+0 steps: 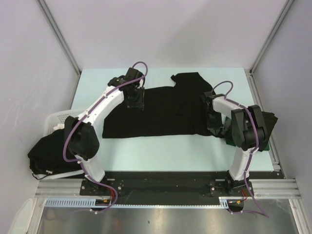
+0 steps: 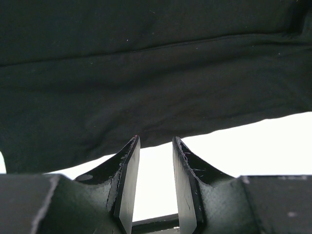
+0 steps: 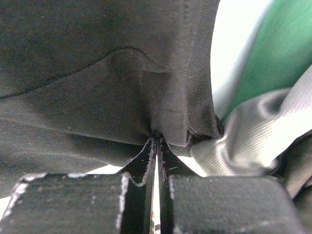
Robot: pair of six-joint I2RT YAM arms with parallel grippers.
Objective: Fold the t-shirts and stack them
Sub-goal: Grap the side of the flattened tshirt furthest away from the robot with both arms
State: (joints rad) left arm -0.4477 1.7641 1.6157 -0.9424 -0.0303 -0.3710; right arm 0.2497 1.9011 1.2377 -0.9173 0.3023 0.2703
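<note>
One black t-shirt [image 1: 165, 109] lies spread across the middle of the pale table, a sleeve pointing toward the back. My left gripper [image 1: 135, 100] stands at the shirt's left back edge. In the left wrist view this gripper [image 2: 155, 141] is open, bare table shows between its fingers, and the shirt's edge [image 2: 146, 83] lies just past the tips. My right gripper [image 1: 213, 124] is at the shirt's right front corner. Seen from the right wrist, it [image 3: 157, 139] is shut on a pinch of the shirt's hem [image 3: 112, 73]. More black t-shirts [image 1: 46, 156] are heaped at the left.
A white slotted basket [image 1: 56, 119] stands at the left edge behind the heap. Dark cloth [image 1: 267, 121] lies by the right arm at the table's right edge. Green material [image 3: 282, 48] and a pale grey fold of cloth [image 3: 248, 141] sit right beside the right gripper.
</note>
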